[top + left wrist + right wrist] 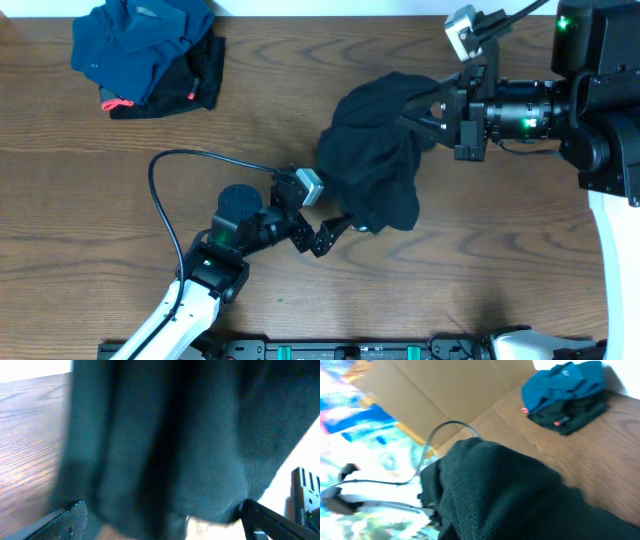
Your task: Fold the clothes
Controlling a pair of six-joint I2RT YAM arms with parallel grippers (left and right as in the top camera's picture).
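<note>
Overhead, my right pincer reaches in from the right side of the counter and is closed on the upper bunch of the black garment, its fingertips buried in the cloth. The garment hangs from that grip as a gathered, rumpled mass near the middle of the counter, its lower edge sagging toward the front. I cannot tell whether that edge touches the wood. My left pincer sits just at that lower edge with its jaws wide apart and nothing gripped. In the left wrist view the two fingers stand at opposite sides of the frame, and the dark folds drop down between them, with the hem just above the finger line. In the right wrist view the fabric fills the foreground right at my pincer, hiding the fingers themselves. Bare wood lies open ahead of the garment to the front right, and across the broad left middle. At the far left corner a dark blue garment lies heaped on a small black piece with red-pink tags, well apart from both arms. A black cable loops over the counter beside my left arm, curving out to the left and back toward the wrist.
</note>
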